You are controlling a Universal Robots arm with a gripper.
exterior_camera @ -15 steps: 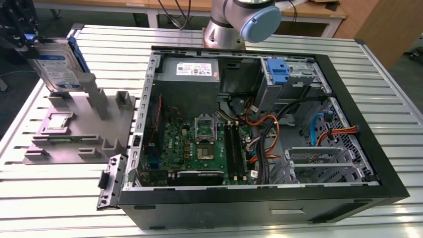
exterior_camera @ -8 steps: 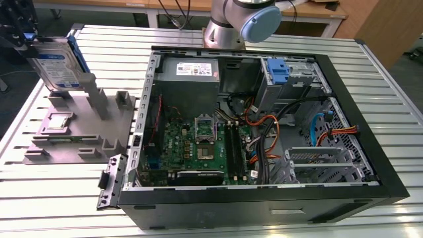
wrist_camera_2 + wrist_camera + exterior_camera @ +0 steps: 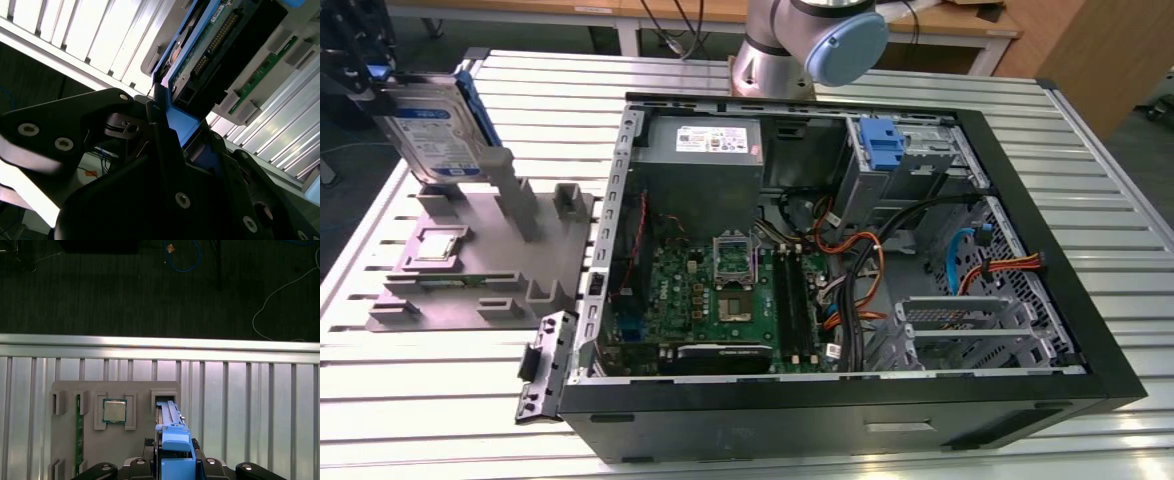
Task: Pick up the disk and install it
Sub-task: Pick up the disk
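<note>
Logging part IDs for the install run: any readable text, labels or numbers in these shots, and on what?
No text is legible.
White-and-blue label on the upright silver-grey rectangular disk: print too small.
White label on the grey metal power-supply box: print too small.
Green motherboard: markings too small.
Square silver processor chip: no print readable.

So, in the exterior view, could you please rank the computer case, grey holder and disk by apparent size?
Largest: the computer case.
Then the grey holder.
Smallest: the disk, standing upright in that holder.
</note>
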